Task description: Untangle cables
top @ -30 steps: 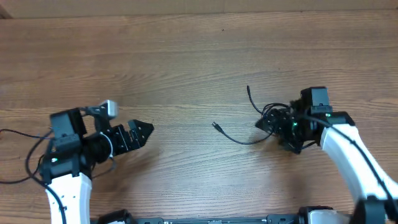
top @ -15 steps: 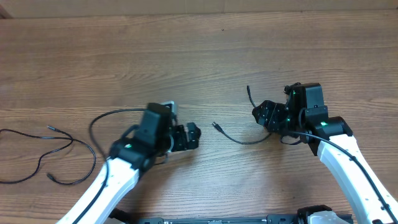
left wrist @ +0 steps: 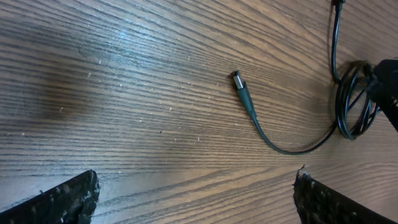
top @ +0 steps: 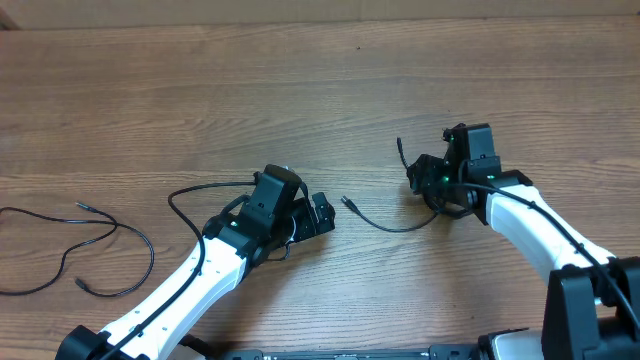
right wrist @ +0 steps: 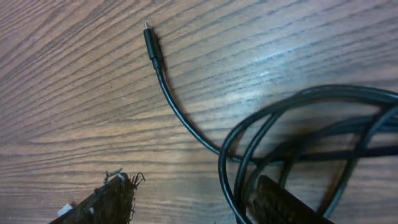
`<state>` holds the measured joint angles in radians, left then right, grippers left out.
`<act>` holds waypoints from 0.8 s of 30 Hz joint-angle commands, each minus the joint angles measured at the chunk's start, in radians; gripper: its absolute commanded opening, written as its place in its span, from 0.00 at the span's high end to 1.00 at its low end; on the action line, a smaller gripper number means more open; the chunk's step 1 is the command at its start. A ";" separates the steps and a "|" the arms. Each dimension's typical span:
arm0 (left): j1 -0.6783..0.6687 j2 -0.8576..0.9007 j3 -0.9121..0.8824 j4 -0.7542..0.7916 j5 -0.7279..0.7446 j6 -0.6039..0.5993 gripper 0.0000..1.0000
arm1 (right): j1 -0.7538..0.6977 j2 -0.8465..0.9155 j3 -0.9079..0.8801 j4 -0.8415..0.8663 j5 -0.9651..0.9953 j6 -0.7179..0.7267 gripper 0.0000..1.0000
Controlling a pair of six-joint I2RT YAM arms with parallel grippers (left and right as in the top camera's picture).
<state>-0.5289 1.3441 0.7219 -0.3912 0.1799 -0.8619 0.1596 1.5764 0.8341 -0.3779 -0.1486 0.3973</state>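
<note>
White arms (top: 190, 285), black wrists (top: 270, 205), black fingers (left wrist: 59, 199)

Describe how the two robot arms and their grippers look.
Both arms have smooth white shells, the left arm and the right arm, with black joints and wrists. Thin black wires run along them. The left gripper and right gripper are black, with rough dark fingers. Green lights glow on the right.
</note>
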 commanded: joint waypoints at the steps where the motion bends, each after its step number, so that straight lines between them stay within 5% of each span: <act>1: -0.003 0.005 -0.001 0.003 0.004 -0.010 0.00 | 0.005 0.023 0.015 0.023 0.018 0.042 0.42; 11: -0.003 0.005 -0.001 -0.001 0.004 -0.010 0.00 | 0.005 0.182 0.014 0.165 0.016 0.237 0.60; 14: -0.003 0.005 -0.001 -0.001 0.004 -0.010 0.00 | 0.005 0.190 0.016 0.167 -0.035 0.235 0.96; 21: 0.000 0.005 -0.001 0.000 0.003 0.002 0.00 | 0.002 0.063 0.043 0.161 -0.324 0.216 0.96; 24: 0.023 0.002 0.000 0.003 0.019 0.131 0.00 | 0.002 -0.041 0.043 0.142 -0.480 0.174 0.96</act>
<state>-0.5262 1.3441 0.7219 -0.3916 0.1825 -0.8413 0.1593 1.6669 0.8379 -0.2317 -0.4183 0.6182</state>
